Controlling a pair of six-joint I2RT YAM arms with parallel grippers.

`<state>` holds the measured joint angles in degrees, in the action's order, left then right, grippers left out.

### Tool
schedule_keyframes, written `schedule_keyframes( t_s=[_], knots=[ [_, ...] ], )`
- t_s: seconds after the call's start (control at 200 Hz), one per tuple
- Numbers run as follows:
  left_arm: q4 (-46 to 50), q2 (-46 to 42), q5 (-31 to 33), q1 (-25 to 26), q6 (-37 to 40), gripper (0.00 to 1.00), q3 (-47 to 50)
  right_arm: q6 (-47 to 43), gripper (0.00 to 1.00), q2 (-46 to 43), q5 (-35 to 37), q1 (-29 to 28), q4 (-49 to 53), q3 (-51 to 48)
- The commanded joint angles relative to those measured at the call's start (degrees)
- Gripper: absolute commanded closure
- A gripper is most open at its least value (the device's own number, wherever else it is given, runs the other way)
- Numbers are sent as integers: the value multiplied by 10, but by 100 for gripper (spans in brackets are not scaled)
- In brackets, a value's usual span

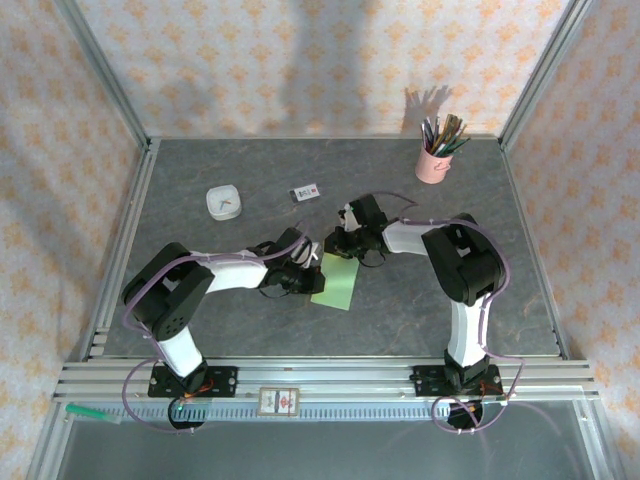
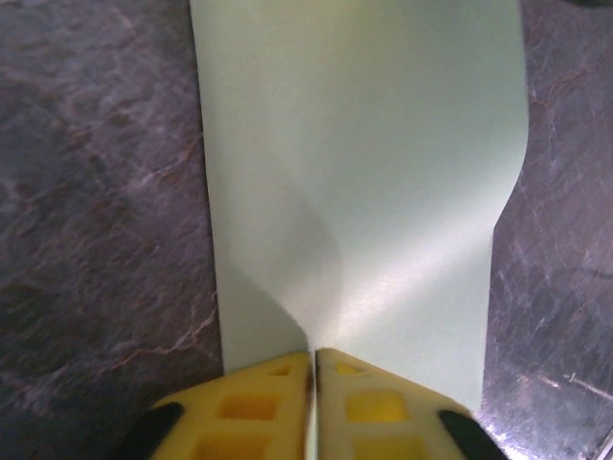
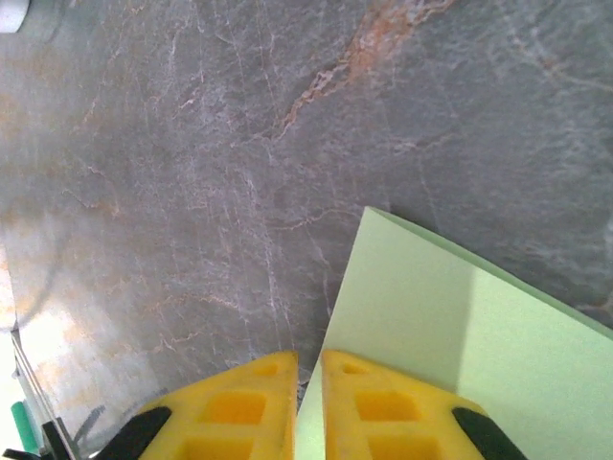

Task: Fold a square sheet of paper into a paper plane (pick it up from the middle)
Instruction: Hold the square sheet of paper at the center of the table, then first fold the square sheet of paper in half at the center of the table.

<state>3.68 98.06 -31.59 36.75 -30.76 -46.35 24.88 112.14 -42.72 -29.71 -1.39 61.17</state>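
The square sheet of paper (image 1: 337,285) is pale green and lies near the table's middle as a narrow folded strip. My left gripper (image 1: 307,268) comes at it from the left. In the left wrist view its yellow fingers (image 2: 259,402) stand almost together on the paper's near edge (image 2: 383,144), and a soft ridge rises from the pinch. My right gripper (image 1: 339,248) is at the strip's far end. In the right wrist view the paper's (image 3: 421,307) edge runs into the thin gap between the right gripper's (image 3: 308,356) fingertips.
A pink pencil cup (image 1: 433,160) stands at the back right. A small white dish (image 1: 223,203) and a small printed card (image 1: 305,192) lie behind the arms at the left. Aluminium rails (image 1: 320,375) run along the near edge.
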Motion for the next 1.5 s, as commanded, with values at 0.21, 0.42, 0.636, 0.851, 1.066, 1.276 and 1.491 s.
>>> schedule_keyframes(
  t_s=[0.21, 0.42, 0.636, 0.851, 1.066, 1.276, 1.491],
  knots=[
    [45, -32, -36, -33, -10, 65, -33, -46, 86, 27, 44, 0, 24, -15],
    [-3, -2, -70, -65, -18, 83, -57, -52, 88, 28, 51, 0, 30, -13],
    [-20, 41, -84, -70, -9, 95, -84, -54, 89, 27, 60, 0, 30, -18],
    [-35, 66, -80, -84, -6, 98, -92, -54, 90, 28, 64, 0, 33, -18],
    [-78, 80, -106, -83, -25, 97, -78, -56, 91, 30, 65, 0, 36, -17],
    [-81, 84, -102, -83, -24, 97, -66, -56, 91, 32, 68, 0, 38, -13],
    [-76, 94, -98, -83, -25, 96, -48, -55, 91, 34, 76, 0, 43, -10]
  ],
)
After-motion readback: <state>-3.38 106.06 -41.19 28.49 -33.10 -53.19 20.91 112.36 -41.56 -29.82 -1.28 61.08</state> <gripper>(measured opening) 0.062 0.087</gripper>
